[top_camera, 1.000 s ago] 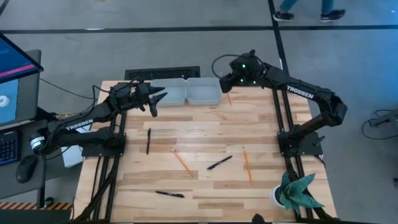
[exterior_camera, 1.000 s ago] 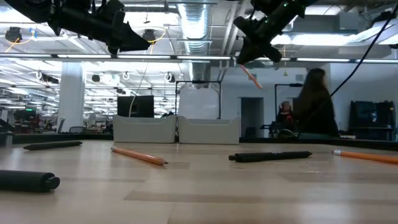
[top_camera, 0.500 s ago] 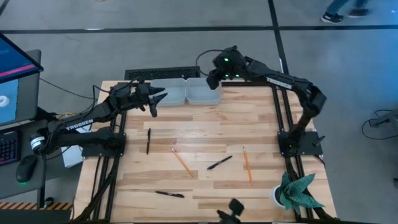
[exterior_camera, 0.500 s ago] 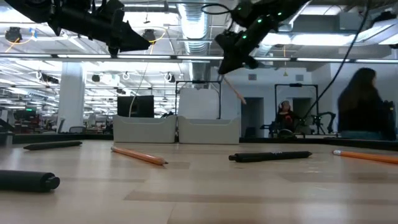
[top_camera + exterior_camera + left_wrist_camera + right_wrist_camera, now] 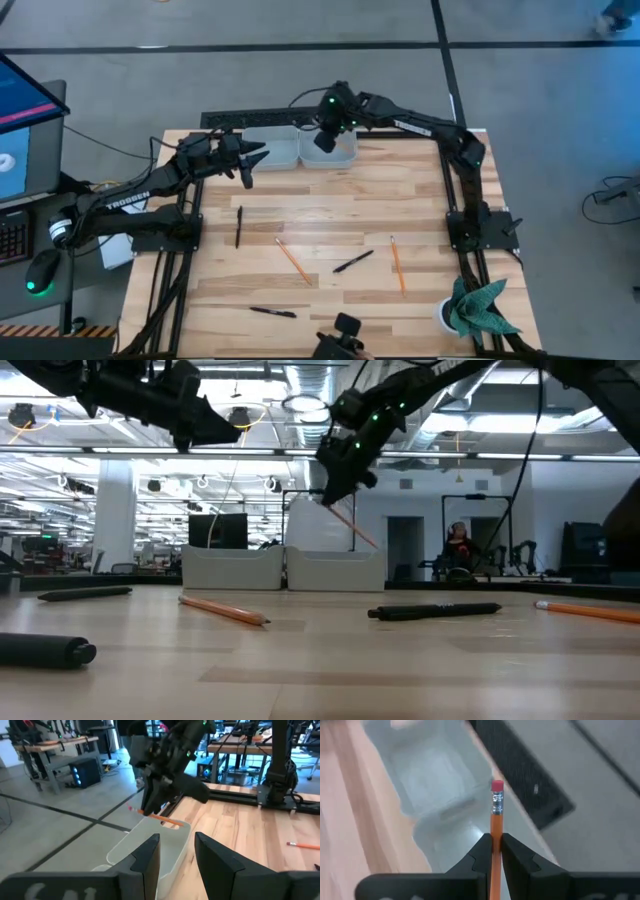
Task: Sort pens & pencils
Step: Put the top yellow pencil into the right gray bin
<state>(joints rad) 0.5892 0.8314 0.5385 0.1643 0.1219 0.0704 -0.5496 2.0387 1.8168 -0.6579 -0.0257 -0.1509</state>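
The right gripper (image 5: 493, 851) is clamped on a pencil (image 5: 495, 820), eraser end poking up past the fingers. In the high view it hangs at top centre, over the right bin (image 5: 345, 152) of two pale bins; the left bin (image 5: 275, 148) sits just beside it. This looks like the drop-off step: the next move calls for lowering the tip inside the bin walls, then letting go.

The left gripper (image 5: 250, 160) waits at upper left, jaws partly apart and holding nothing.

On the table (image 5: 420, 200) remain two pencils (image 5: 293, 260) and three pens (image 5: 238, 226), spread over the lower half, well apart.
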